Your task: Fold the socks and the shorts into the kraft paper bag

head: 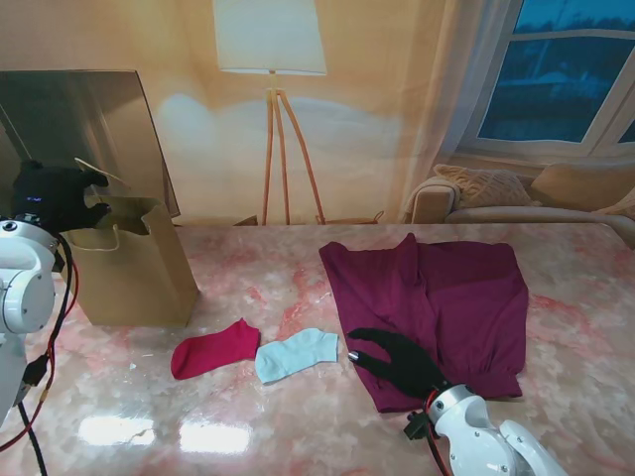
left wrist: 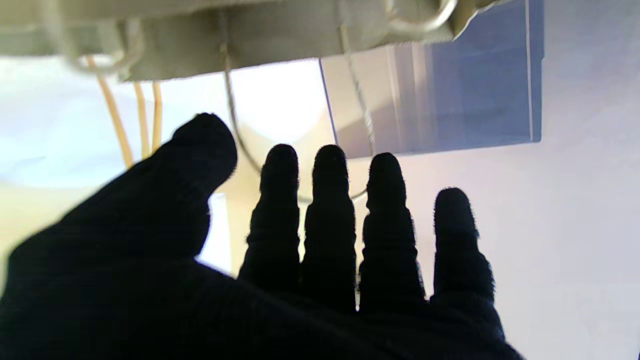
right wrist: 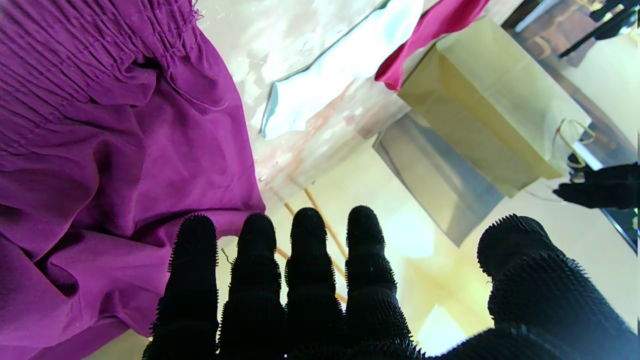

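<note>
The purple shorts (head: 437, 312) are spread flat on the right half of the marble table (head: 298, 426), with some folds and creases in the cloth; in the right wrist view the gathered waistband and rumpled fabric (right wrist: 110, 140) are seen close beside the fingers. Two socks are laid side by side near the middle of the table, nearer to me than the bag: a red sock (head: 213, 349) on the left and a light blue sock (head: 296, 355) just to its right, the two touching or nearly touching at their ends. Both are also caught in the right wrist view, the light blue sock (right wrist: 340, 65) and the red sock (right wrist: 435, 30). The kraft paper bag (head: 134, 268) is stood upright at the left side of the table, its mouth open at the top, well apart from the shorts.

The right hand (head: 397, 359) is held over the near left corner of the shorts, its fingers stretched out and spread, with nothing gripped; whether the cloth is touched cannot be told. The left hand (head: 55, 198) is held at the upper rim of the bag, where the cord handle (left wrist: 240, 135) is seen in front of the fingers (left wrist: 330, 210); the fingers are extended and apart, and nothing is seen to be clasped in them
</note>
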### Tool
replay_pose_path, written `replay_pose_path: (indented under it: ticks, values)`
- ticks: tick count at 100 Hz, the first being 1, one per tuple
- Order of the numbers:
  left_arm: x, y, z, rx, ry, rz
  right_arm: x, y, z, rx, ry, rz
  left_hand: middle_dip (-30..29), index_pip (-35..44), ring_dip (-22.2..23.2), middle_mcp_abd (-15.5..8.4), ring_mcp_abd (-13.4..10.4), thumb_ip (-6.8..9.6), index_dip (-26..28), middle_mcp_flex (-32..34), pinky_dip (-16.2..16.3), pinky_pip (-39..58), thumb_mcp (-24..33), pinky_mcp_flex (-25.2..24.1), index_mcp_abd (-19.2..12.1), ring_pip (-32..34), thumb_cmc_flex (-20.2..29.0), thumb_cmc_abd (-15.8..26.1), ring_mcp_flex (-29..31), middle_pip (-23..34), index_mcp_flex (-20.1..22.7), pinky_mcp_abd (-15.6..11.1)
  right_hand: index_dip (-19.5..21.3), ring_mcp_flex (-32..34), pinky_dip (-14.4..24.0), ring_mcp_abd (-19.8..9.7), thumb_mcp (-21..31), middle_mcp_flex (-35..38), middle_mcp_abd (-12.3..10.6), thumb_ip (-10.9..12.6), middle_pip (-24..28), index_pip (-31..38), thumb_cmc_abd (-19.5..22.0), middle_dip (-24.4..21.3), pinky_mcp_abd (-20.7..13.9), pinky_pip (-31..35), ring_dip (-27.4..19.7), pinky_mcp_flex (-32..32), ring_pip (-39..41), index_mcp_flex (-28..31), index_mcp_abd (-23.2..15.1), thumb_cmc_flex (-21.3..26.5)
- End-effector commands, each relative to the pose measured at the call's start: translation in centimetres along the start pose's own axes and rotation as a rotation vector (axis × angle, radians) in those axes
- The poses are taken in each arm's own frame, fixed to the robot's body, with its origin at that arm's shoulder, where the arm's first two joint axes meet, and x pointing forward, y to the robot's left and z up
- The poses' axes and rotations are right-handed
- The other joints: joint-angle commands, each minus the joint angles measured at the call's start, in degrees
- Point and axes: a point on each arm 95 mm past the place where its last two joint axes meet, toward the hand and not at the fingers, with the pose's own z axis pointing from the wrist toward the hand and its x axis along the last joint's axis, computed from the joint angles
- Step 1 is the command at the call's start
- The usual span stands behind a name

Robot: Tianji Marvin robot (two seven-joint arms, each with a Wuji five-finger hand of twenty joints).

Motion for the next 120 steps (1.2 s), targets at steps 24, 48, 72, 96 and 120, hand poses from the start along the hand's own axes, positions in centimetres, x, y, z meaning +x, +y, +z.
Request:
replay_pose_path:
  ticks: [24,48,72,96,120]
  values:
    - [5.0,-3.1,-3.0,0.145,0.137,-0.031,0.0,-0.3,-0.2,0.004,0.001,0.000,-0.24,1.60,-2.88,1.53,-0.91,2.81,0.46,1.95,-0.14,0.63,-0.80,5.51,-1.11,-1.86,6.93,1.14,4.20,0.06,3.63,-3.28,0.27,1.11,2.07,0.10,-1.67,1.90,-0.09,1.58,0.68,0.61,1.58,0.53,-0.15,1.21,0.92,0.10,0.83,1.46,-1.40,1.32]
    - [9.4,-1.6,-5.7,0.163,0.265,-0.092,0.0,-0.3,-0.3,-0.002,0.001,0.002,-0.13,3.10,-3.34,1.87,-0.72,2.77,1.24,3.08,-1.29,1.21,-0.71,5.84,-2.24,-1.53,7.70,0.71,5.18,0.11,4.79,-3.43,0.27,1.14,2.05,0.12,-1.68,1.88,-0.08,1.58,0.65,0.64,1.57,0.52,-0.24,1.20,0.92,0.13,0.84,1.45,-1.58,1.35]
    - [13.3,2.8,-9.3,0.091,0.340,-0.155,-0.1,-0.2,-0.4,-0.004,0.002,0.003,0.07,3.97,-3.29,-0.19,-0.78,3.20,1.70,4.48,-1.54,2.59,1.14,6.40,-3.13,-0.99,10.18,-1.64,6.36,0.32,5.63,-1.75,0.26,1.12,2.03,0.08,-1.72,1.90,-0.08,1.58,0.65,0.64,1.63,0.52,-0.18,1.17,0.91,0.08,0.84,1.44,-1.51,1.35]
    - [15.3,8.0,-11.3,-0.047,0.393,-0.180,0.0,-0.4,-0.6,0.002,0.006,0.002,-0.07,4.23,-3.49,-1.03,-0.58,4.05,1.77,4.38,-1.95,1.89,4.58,5.38,-4.19,-1.79,13.74,-1.44,5.26,-0.12,5.71,1.33,0.24,1.06,2.04,0.13,-1.73,1.91,-0.10,1.58,0.65,0.61,1.59,0.51,-0.17,1.19,0.90,0.09,0.80,1.43,-1.38,1.37]
    - [16.4,12.9,-11.8,-0.187,0.443,-0.207,0.1,-0.6,-0.7,0.005,0.007,-0.002,-0.64,4.55,-4.26,-1.86,-0.29,3.74,1.73,2.41,-2.16,-0.01,6.65,2.00,-5.38,-4.09,16.41,-1.76,-0.28,-1.09,5.22,1.66,0.26,1.16,2.02,0.21,-1.76,2.06,-0.04,1.58,0.72,0.63,1.62,0.54,-0.20,1.17,0.93,0.08,0.85,1.50,-1.39,1.38]
